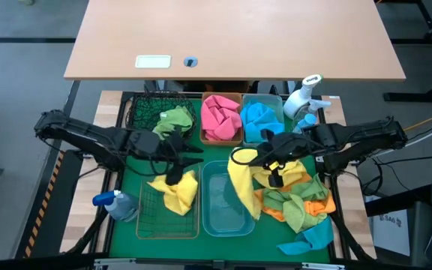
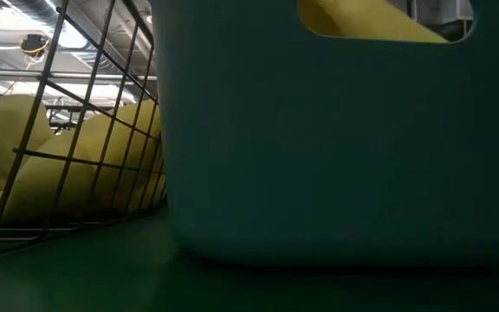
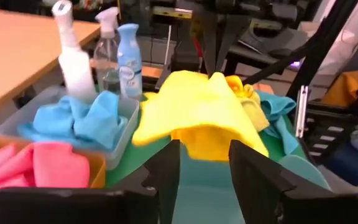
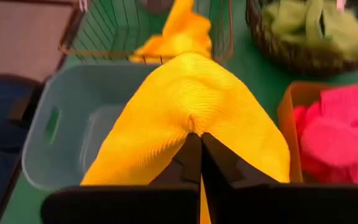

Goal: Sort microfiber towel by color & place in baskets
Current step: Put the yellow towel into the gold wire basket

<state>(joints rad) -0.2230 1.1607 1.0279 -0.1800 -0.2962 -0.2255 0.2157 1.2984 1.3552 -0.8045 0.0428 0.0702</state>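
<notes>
Trouble I foresee: my right gripper (image 1: 265,156), pinched tight on a yellow towel (image 1: 242,184), hangs at three o'clock from the empty pale bin (image 1: 224,196), so the trailing cloth could drop there, short of the wire basket (image 1: 169,206) at nine o'clock with its yellow towels. My left gripper (image 1: 188,154) waits, fingers (image 3: 166,171) apart, holding nothing.

Towel (image 1: 242,184) in right claw (image 1: 267,157), above bin (image 1: 225,199).

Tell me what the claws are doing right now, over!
Right claw shut on yellow towel, above pale blue bin. Left claw open, empty, near wire basket. Nothing blocking.
</notes>
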